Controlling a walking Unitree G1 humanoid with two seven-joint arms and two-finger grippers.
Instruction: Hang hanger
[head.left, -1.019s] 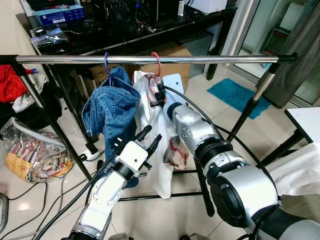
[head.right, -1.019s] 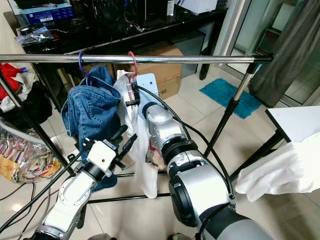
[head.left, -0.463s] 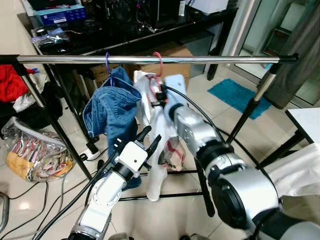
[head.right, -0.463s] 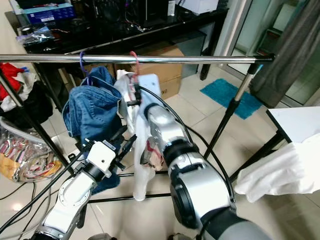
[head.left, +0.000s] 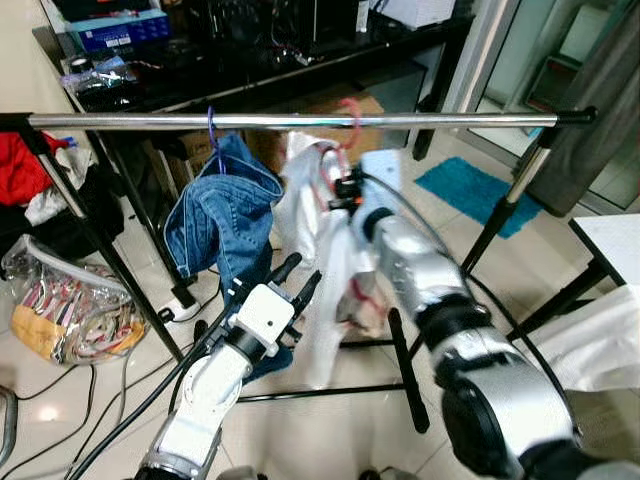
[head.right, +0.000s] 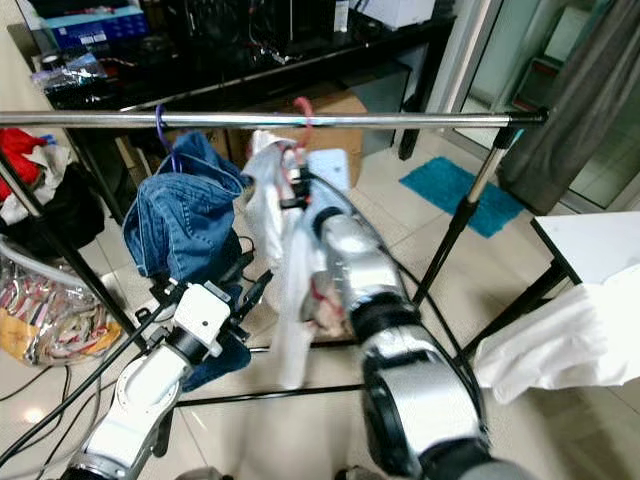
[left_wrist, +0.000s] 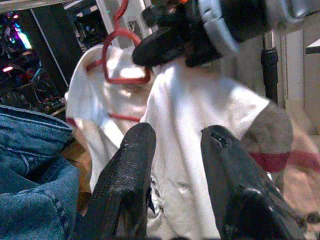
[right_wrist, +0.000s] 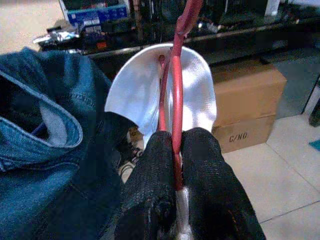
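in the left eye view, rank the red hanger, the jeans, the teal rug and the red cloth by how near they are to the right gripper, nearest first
1. Red hanger: pinched in the right gripper, its hook up at the rail.
2. Jeans: hanging on the rail, to the gripper's left.
3. Teal rug: on the floor to the right, past the rack.
4. Red cloth: at the far left edge.

The right arm reaches forward and up, its gripper (right_wrist: 176, 165) pinched tight (both black fingers (right_wrist: 150, 170) pressed together). The left arm extends lower, angled upward, its gripper (head.left: 293, 275) held with fingers (left_wrist: 127, 170) spread apart, grasping nothing.
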